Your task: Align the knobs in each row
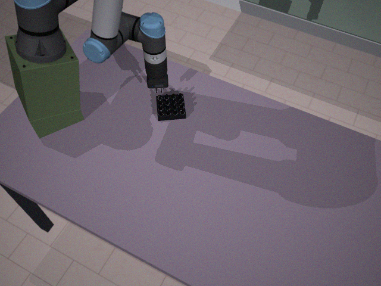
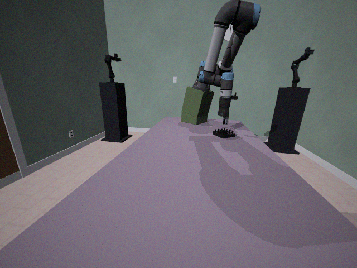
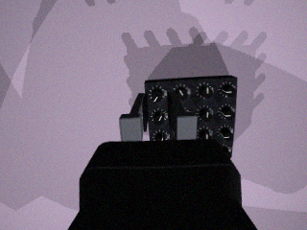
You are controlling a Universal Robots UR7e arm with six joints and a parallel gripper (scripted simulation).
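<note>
Hovering parted fingers [image 1: 158,90] [image 2: 225,120], square-edged, grey.

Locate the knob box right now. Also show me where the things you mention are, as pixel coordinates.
In the top view, the knob box [image 1: 171,117] [image 2: 223,136] [image 3: 191,80] sits on the purple table [image 1: 196,240] [image 2: 144,207] [image 3: 29,158], just below the gripper [image 1: 158,90] [image 2: 225,123] [image 3: 157,104].

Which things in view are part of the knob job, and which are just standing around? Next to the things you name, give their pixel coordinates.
Part of the job:
- knob box [image 1: 171,117] [image 2: 223,135] [image 3: 186,81] with its knobs
- UR7e arm [image 1: 106,18] [image 2: 213,47]
- hand [image 1: 158,90] [image 2: 225,122] [image 3: 157,104], above the box

Just standing around:
- two small black arms [image 2: 110,67] [image 2: 295,72]
- their dark pedestals [image 2: 107,112] [image 2: 291,118]
- wall outlet [image 2: 71,133]
</note>
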